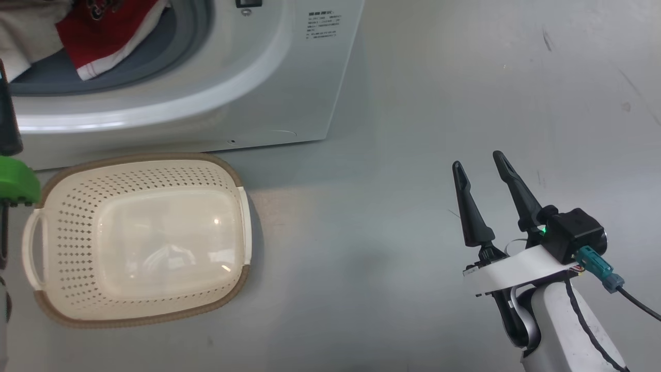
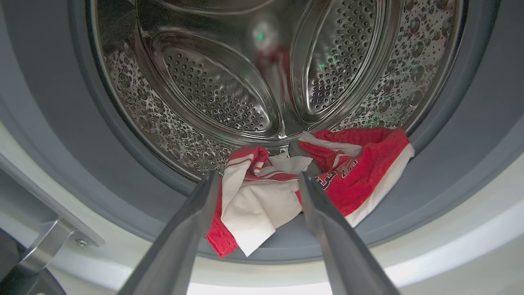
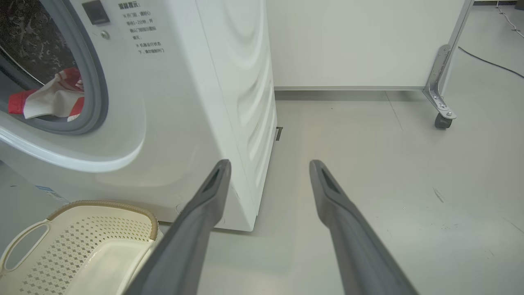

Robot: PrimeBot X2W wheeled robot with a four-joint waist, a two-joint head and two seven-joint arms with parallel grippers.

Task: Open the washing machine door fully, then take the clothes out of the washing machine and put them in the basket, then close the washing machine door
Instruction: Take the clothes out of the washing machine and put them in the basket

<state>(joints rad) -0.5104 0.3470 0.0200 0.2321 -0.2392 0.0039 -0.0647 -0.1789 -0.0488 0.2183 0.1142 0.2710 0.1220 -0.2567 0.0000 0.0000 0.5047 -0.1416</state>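
The washing machine [image 1: 289, 93] stands with its round opening uncovered; the washing machine door is out of view. Red and white clothes [image 2: 360, 180] lie heaped on the grey rubber ring at the front of the steel drum [image 2: 213, 82]. My left gripper [image 2: 258, 175] is open just in front of the heap, with one finger on each side of a white fold and not gripping it. The clothes [image 1: 103, 36] also show at the top left of the head view. The cream basket [image 1: 139, 157] sits empty on the floor below the opening. My right gripper [image 1: 477, 160] hangs open over bare floor, right of the machine.
Part of my left arm with a green piece [image 1: 18, 181] is at the basket's left side. A metal door hinge bracket [image 2: 45, 246] sits low on the left of the opening. A white panel on a caster [image 3: 442, 121] and a cable [image 3: 491, 63] lie beyond the right gripper.
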